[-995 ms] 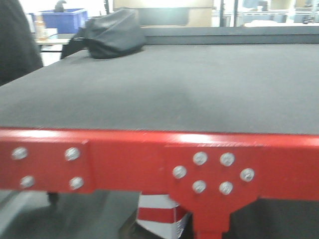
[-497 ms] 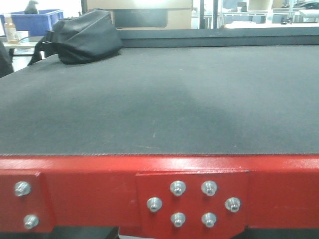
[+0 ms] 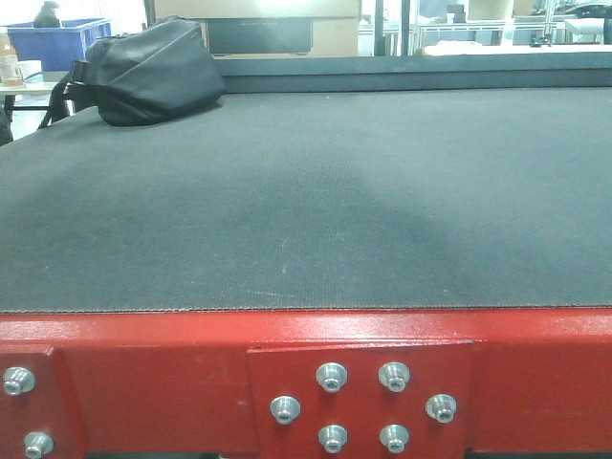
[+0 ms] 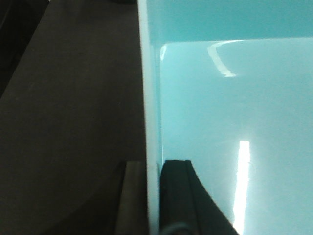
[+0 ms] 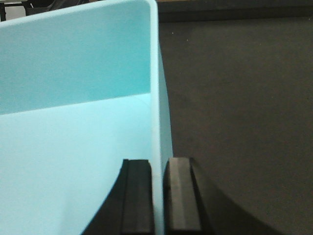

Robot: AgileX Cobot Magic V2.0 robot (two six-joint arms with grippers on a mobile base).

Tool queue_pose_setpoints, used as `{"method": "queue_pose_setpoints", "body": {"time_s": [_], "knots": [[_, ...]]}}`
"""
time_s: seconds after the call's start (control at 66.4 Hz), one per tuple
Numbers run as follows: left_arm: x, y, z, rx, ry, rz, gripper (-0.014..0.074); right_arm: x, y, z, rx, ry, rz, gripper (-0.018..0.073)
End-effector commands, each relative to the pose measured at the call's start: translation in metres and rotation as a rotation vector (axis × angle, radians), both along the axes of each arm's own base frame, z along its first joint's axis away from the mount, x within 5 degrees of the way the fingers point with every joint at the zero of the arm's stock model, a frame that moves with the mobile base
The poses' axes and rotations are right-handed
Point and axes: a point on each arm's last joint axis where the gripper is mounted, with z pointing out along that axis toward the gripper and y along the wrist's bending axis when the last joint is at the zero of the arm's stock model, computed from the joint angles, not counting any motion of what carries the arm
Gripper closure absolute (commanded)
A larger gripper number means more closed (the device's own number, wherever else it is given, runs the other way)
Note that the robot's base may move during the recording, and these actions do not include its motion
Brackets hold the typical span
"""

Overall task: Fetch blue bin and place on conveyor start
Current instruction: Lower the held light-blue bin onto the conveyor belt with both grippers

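Observation:
The pale cyan blue bin [image 4: 225,122] fills the right of the left wrist view, and my left gripper [image 4: 154,169] is shut on its left wall, one finger inside and one outside. In the right wrist view the same blue bin [image 5: 73,137] fills the left, with my right gripper [image 5: 157,166] shut on its right wall. Dark belt surface lies below the bin in both wrist views. The conveyor start [image 3: 306,191] spans the front view as a wide black textured belt behind a glossy red frame [image 3: 172,354] with silver hex bolts. Neither the bin nor either gripper appears in the front view.
A black bag [image 3: 143,72] lies on the belt at the far left. Behind it stand a dark blue crate [image 3: 53,40] and a bottle [image 3: 10,59] on a table. Cardboard boxes [image 3: 258,24] and shelving stand beyond the belt's far edge.
The front view has shifted: the red frame sits lower in the picture, its bolt plate moved left, and the bag moved left. More of the belt fills the view.

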Motion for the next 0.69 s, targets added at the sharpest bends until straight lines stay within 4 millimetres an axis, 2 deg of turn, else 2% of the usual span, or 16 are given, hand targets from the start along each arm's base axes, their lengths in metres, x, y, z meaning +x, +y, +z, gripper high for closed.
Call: {"method": "queue_pose_setpoints", "body": {"time_s": [0.0,0.527,0.678], "knots": [[0.003,-0.013,0.006,-0.062,-0.078,-0.089,0.0708,-0.002,0.022,0.018,0.157,-0.176,0.168,0.0722],[0.005,-0.016,0.01,-0.071,-0.128,-0.114,0.0708,-0.002,0.023,0.019,0.162,-0.186,0.174,0.0722],[0.004,-0.019,0.009,-0.101,-0.109,-0.131,0.0708,-0.003,0.017,0.009,0.115,-0.074,0.112,0.0722]]}}
